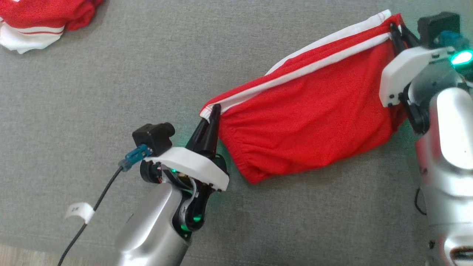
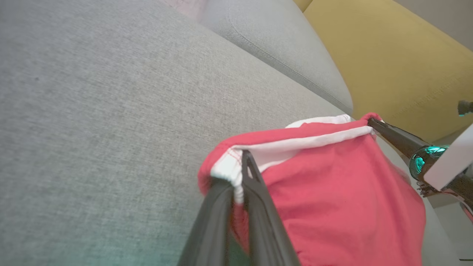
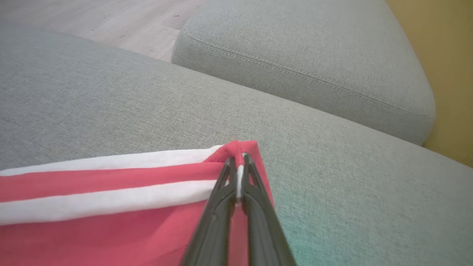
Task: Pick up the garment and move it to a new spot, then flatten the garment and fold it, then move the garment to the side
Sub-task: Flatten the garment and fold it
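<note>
Head view: the garment (image 1: 314,111) is stretched over the sofa (image 1: 147,74) between both grippers. The left gripper (image 1: 214,111) is clamped on one striped corner and the right gripper (image 1: 394,31) on the other.
Left wrist view: the jaws pinch the white hem.
Right wrist view: the jaws pinch the red-and-white corner.

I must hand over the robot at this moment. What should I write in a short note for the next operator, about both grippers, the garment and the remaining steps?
Left gripper: shut on the garment, at its left striped corner.
Right gripper: shut on the opposite striped corner.
The garment, red with white stripes, is stretched between the two grippers over the grey cushion; it is already doubled over.
Another red and white cloth lies bunched at the far left of the cushion.
Done: both corners are gripped.
Left: lay it flat, finish folding it, move it to the side.
</note>
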Robot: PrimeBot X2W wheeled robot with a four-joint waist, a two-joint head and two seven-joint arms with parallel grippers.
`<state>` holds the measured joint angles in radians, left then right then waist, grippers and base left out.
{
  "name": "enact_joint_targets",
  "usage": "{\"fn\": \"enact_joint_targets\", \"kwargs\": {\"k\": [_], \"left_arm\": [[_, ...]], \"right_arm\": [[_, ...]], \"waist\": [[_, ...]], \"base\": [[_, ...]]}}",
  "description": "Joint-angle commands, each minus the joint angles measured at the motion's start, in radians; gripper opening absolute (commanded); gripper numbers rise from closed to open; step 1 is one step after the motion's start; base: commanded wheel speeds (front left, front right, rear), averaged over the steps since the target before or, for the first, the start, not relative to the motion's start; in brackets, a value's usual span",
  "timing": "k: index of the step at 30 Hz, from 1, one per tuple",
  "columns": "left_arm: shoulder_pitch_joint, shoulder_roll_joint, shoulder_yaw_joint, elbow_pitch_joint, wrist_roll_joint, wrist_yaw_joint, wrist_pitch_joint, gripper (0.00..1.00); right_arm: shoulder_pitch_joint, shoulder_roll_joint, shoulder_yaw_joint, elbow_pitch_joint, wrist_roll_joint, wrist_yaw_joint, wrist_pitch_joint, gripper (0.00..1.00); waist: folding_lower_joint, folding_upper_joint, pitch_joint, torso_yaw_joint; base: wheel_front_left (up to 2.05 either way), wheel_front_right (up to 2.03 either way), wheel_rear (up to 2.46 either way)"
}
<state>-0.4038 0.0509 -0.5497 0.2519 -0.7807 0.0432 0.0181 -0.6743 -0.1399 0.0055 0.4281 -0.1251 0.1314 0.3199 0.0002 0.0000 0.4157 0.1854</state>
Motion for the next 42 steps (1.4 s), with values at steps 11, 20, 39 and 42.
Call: {"fn": "enact_joint_targets", "kwargs": {"k": [11, 20, 39, 42], "left_arm": [[-0.032, 0.005, -0.017, 0.000, -0.017, 0.030, -0.043, 1.00], [0.068, 0.091, -0.042, -0.086, 0.022, 0.053, -0.037, 1.00], [0.234, 0.239, 0.077, -0.282, 0.058, 0.181, -0.131, 1.00], [0.245, 0.246, 0.088, -0.288, 0.059, 0.190, -0.140, 1.00]], "right_arm": [[-0.103, 0.016, 0.012, 0.127, -0.003, -0.001, -0.121, 1.00], [-0.057, 0.001, 0.004, 0.176, 0.037, -0.001, -0.159, 1.00], [0.045, -0.092, -0.072, 0.309, 0.095, -0.001, -0.007, 1.00], [0.054, -0.092, -0.074, 0.326, 0.109, -0.001, 0.028, 1.00]], "waist": [[-0.0002, 0.0000, -0.035, 0.002], [-0.0002, 0.0000, -0.104, -0.007], [-0.0002, 0.0000, -0.161, 0.089], [-0.0002, 0.0000, -0.164, 0.094]], "base": [[0.00, 0.00, 0.00], [0.00, 0.00, 0.00], [0.00, 0.00, 0.00], [0.00, 0.00, 0.00]]}}
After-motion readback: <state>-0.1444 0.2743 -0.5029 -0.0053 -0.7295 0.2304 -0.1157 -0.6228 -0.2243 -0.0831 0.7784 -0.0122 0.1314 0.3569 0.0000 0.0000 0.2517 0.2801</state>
